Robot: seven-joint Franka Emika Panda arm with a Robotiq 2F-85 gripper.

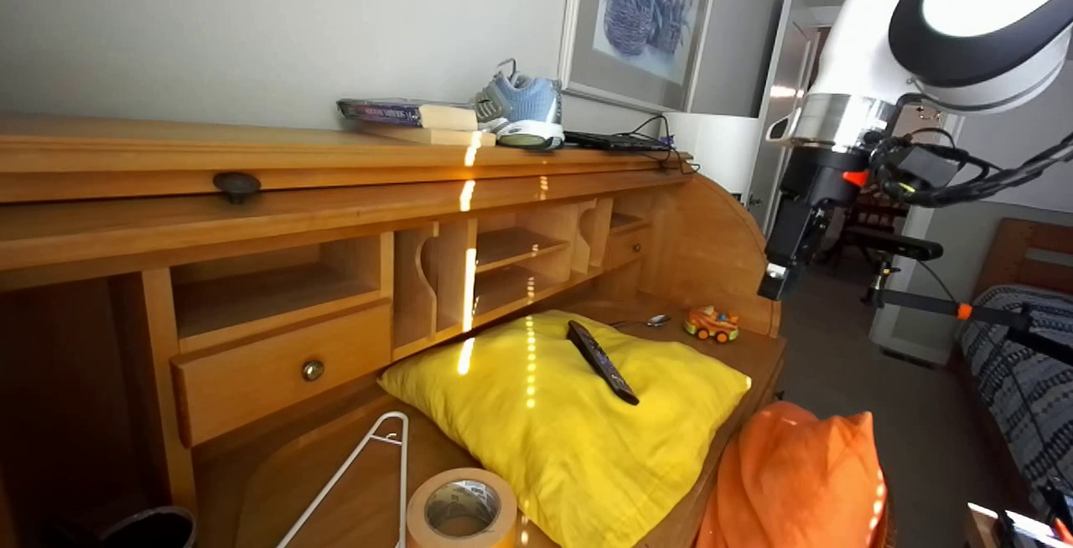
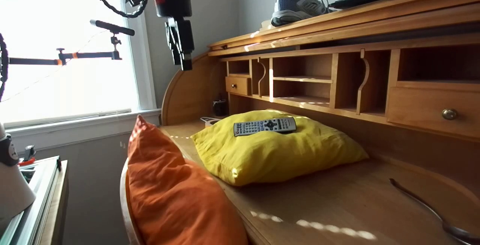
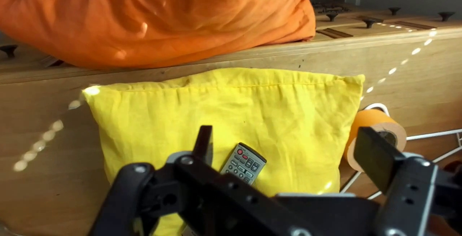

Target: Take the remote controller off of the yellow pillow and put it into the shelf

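Note:
A grey remote controller with dark edges lies on top of the yellow pillow (image 1: 587, 464) in both exterior views; its buttons face up. The remote (image 1: 602, 362) also shows in an exterior view (image 2: 265, 126). In the wrist view the remote (image 3: 243, 164) is partly hidden behind a gripper finger. The pillow (image 2: 277, 159) lies on the desk. The wooden shelf (image 1: 524, 250) with open compartments stands behind it, also seen in an exterior view (image 2: 302, 79). My gripper (image 3: 288, 149) is open and empty, with fingers wide apart. The gripper (image 1: 773, 281) hangs well above the pillow, apart from the remote.
An orange pillow (image 2: 180, 192) sits at the desk's front edge. A tape roll (image 1: 461, 510) and white hanger (image 1: 394, 447) lie beside the yellow pillow. A toy car (image 1: 712, 324) and spoon (image 1: 658, 320) lie on the desk. A shoe (image 1: 524, 108) stands on the desk top.

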